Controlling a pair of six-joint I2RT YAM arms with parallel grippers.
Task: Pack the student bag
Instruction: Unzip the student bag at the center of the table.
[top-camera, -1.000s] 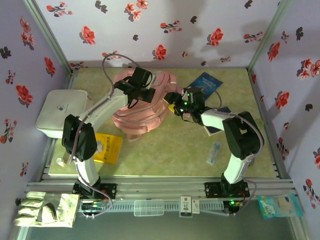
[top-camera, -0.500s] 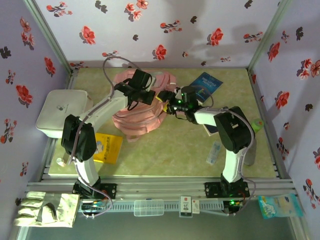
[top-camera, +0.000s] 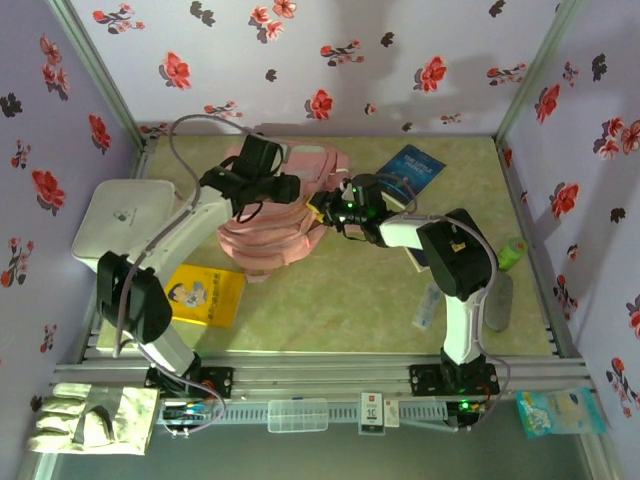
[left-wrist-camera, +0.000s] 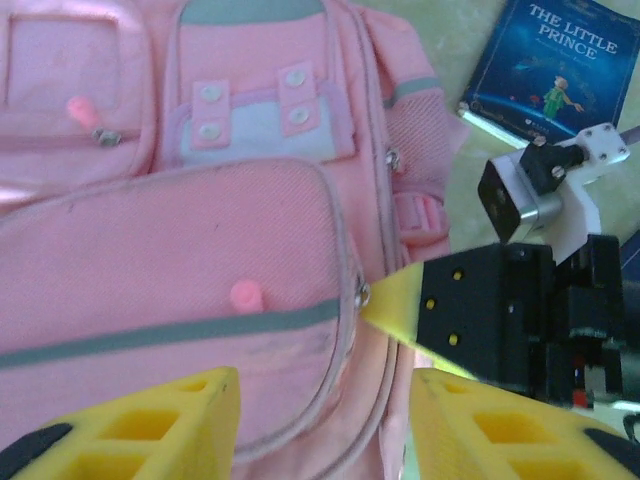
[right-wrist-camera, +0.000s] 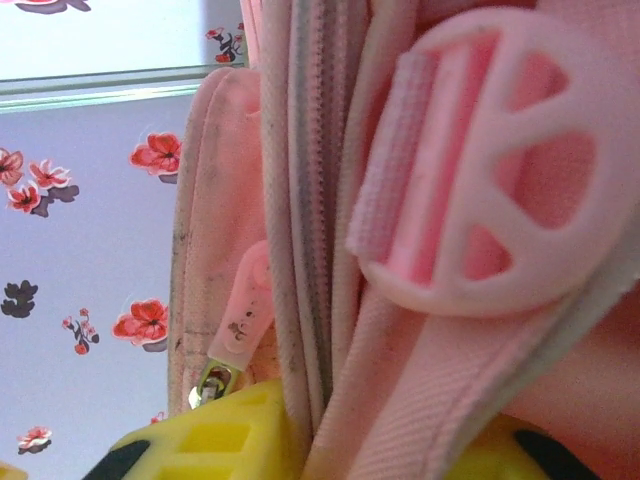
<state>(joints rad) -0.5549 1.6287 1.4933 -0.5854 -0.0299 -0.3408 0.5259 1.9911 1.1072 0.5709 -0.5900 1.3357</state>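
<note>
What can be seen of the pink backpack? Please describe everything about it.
The backpack is soft pink cloth with paler front pockets, grey trim, press studs, zips with pink pulls and a round plastic strap buckle. It lies front up on the green table, toward the back, slumped and wrinkled. The right tool grips its right side seam beside a zip pull; the left tool hangs open above its front pockets.
</note>
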